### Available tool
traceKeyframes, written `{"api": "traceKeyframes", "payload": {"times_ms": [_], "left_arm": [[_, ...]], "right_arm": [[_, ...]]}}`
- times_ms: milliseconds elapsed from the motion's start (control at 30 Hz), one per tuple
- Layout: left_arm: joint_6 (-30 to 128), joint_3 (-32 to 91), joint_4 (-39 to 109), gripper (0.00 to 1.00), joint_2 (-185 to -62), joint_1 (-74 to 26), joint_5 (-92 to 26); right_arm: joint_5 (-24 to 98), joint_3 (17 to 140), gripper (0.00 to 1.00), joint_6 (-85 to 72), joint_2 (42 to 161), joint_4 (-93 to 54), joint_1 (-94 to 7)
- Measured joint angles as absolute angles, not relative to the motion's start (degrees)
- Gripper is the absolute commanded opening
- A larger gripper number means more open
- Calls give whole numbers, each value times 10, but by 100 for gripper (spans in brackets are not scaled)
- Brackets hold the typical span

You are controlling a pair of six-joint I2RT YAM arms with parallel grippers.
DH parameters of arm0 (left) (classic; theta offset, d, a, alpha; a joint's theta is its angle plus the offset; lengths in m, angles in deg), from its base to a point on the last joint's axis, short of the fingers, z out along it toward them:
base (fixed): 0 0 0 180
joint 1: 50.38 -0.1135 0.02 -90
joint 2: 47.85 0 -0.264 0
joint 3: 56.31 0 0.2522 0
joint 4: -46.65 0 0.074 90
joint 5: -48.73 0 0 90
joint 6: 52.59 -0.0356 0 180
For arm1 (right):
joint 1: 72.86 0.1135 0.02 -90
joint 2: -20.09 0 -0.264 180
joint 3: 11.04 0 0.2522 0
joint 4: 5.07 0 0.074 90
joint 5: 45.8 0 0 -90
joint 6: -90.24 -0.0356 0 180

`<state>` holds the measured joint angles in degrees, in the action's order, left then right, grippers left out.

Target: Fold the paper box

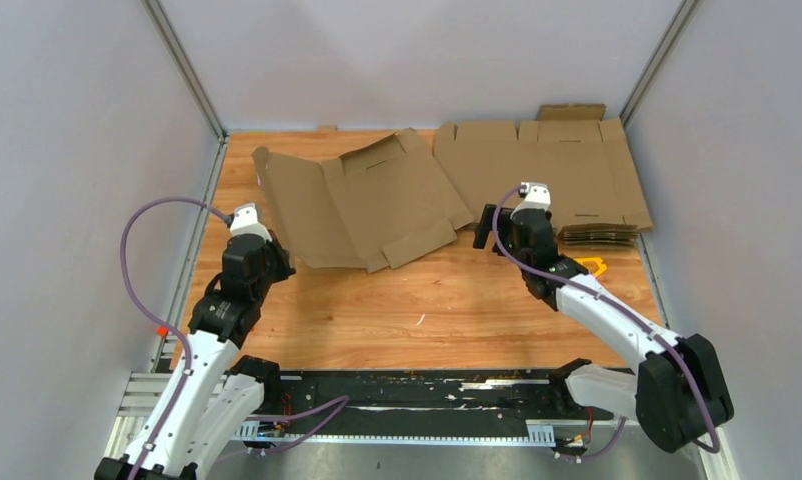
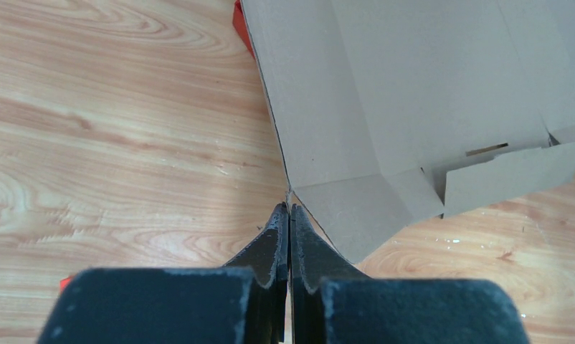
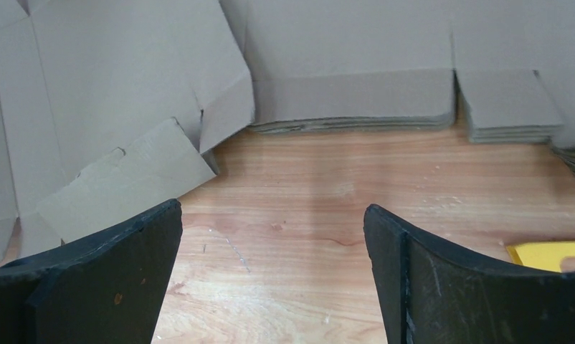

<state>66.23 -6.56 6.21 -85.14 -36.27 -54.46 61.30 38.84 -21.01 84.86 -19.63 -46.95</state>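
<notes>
Seemingly folding is only beginning: the paper box (image 1: 367,205) is being held up at one corner far-left, left claw (image 2: 290,215) sitting clenched at its edge, right claw (image 3: 272,215) hanging released; its near flap (image 1: 417,243) is needing lifting next.

Shows plain unprinted brown on the paper box (image 1: 367,205) and on the stack of flat sheets (image 1: 552,165). Gives the table (image 1: 427,310) warm orange-tan wood grain. Leaves the left gripper (image 2: 290,211) and right gripper (image 3: 273,215) matte black, one flat item (image 3: 550,252) yellow.
</notes>
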Motion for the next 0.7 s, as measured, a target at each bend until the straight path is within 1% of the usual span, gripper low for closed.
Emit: {"api": "traceKeyframes", "payload": {"times_ms": [200, 333, 567, 700], "left_arm": [[634, -56, 51, 0, -850, -363, -513], [628, -39, 27, 0, -849, -363, -483], [593, 88, -80, 0, -855, -363, -458], [570, 161, -133, 0, -877, -363, -416]], "right_arm": [[495, 453, 98, -206, 912, -228, -517], [447, 482, 98, -206, 929, -245, -527], [400, 493, 96, -204, 941, -262, -527], [379, 494, 94, -201, 953, -272, -527]]}}
